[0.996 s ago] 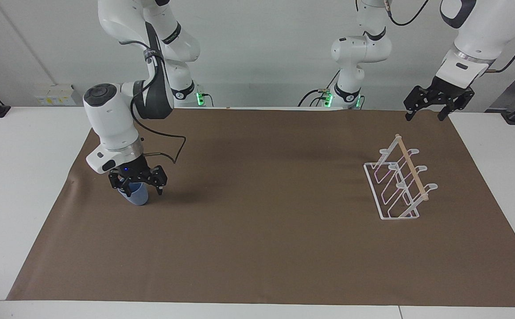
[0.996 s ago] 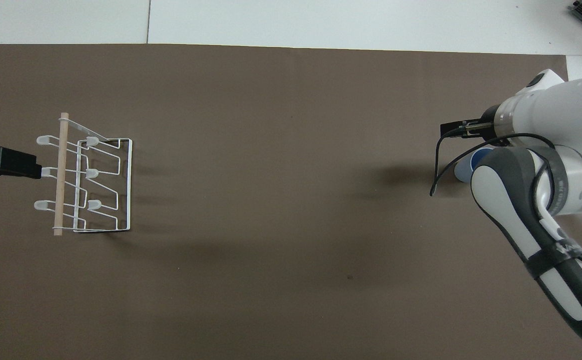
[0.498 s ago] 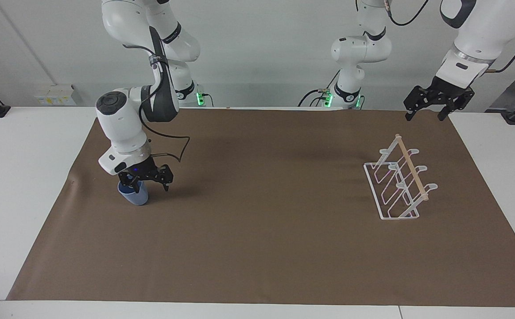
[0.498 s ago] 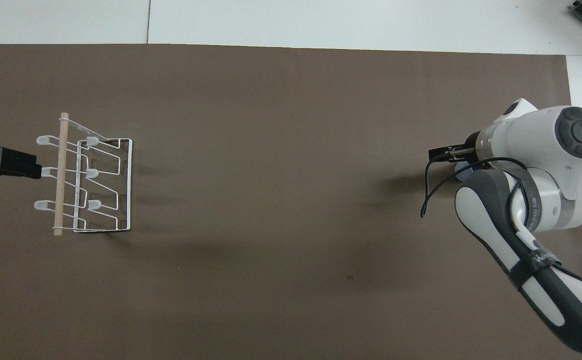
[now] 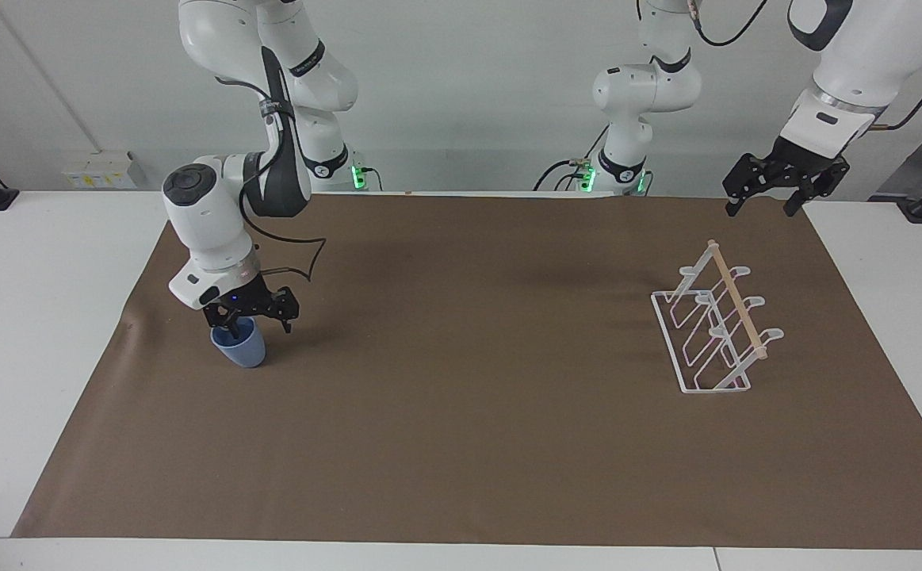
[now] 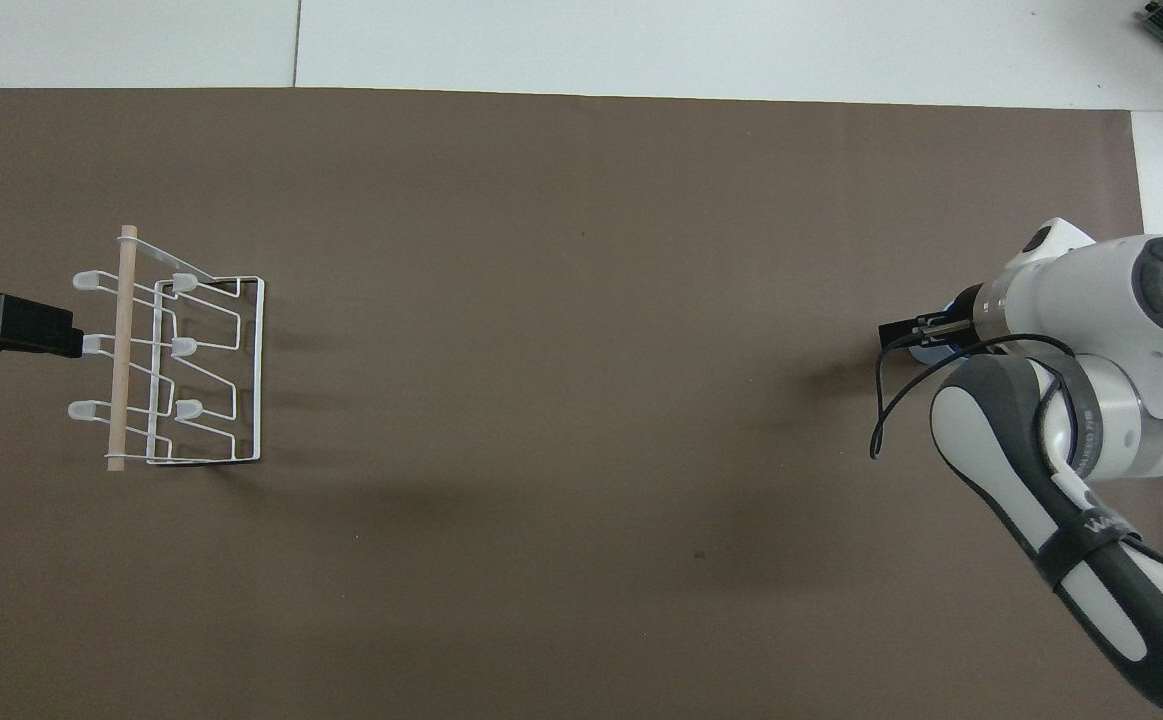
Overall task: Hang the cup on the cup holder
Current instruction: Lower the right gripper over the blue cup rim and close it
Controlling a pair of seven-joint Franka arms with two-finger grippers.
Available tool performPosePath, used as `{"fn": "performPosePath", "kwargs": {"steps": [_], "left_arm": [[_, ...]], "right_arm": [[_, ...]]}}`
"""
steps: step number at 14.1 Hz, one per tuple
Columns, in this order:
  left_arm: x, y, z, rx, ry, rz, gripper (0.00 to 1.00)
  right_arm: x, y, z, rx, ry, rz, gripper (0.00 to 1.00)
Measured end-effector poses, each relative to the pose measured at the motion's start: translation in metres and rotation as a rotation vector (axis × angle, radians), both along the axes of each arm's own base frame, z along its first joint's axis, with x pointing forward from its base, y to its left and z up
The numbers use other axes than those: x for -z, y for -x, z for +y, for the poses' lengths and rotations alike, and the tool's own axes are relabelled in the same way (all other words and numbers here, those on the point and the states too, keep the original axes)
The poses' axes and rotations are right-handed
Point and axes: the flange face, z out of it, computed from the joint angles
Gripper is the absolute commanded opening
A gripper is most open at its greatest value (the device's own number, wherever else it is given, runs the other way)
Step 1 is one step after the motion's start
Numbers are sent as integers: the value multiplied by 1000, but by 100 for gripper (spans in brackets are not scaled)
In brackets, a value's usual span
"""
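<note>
The light-blue cup (image 5: 240, 349) stands upright, mouth up, on the brown mat at the right arm's end. My right gripper (image 5: 257, 321) hovers just over its rim, open, with one finger above the mouth and the other outside it. In the overhead view the right arm hides nearly all of the cup (image 6: 929, 352), and the right gripper (image 6: 913, 335) shows only as a dark tip. The white wire cup holder (image 5: 736, 299) with a wooden dowel stands at the left arm's end and also shows in the overhead view (image 6: 121, 350). My left gripper (image 5: 770, 205) waits open and empty, up in the air above the mat's side edge near the holder.
The brown mat (image 5: 468, 357) covers most of the white table (image 5: 40, 317). A black cable (image 5: 310, 262) loops from the right wrist above the mat beside the cup. The left gripper (image 6: 11, 325) reaches in at the view's edge beside the holder.
My right gripper has come down toward the cup to just above its rim. The cup has stayed in place. The left arm has not moved.
</note>
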Motion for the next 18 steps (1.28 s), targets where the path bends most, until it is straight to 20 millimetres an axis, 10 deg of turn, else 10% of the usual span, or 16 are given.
{"fn": "performPosePath", "kwargs": {"steps": [1, 5, 8, 18], "left_arm": [[0, 0, 0, 0, 0, 0, 100], [0, 0, 0, 0, 0, 0, 100], [0, 0, 0, 0, 0, 0, 100], [0, 0, 0, 0, 0, 0, 100]], "right_arm": [[0, 0, 0, 0, 0, 0, 98], [-2, 1, 5, -9, 1, -2, 25], [-3, 1, 7, -13, 1, -4, 5], [-11, -2, 6, -13, 4, -48, 0]]}}
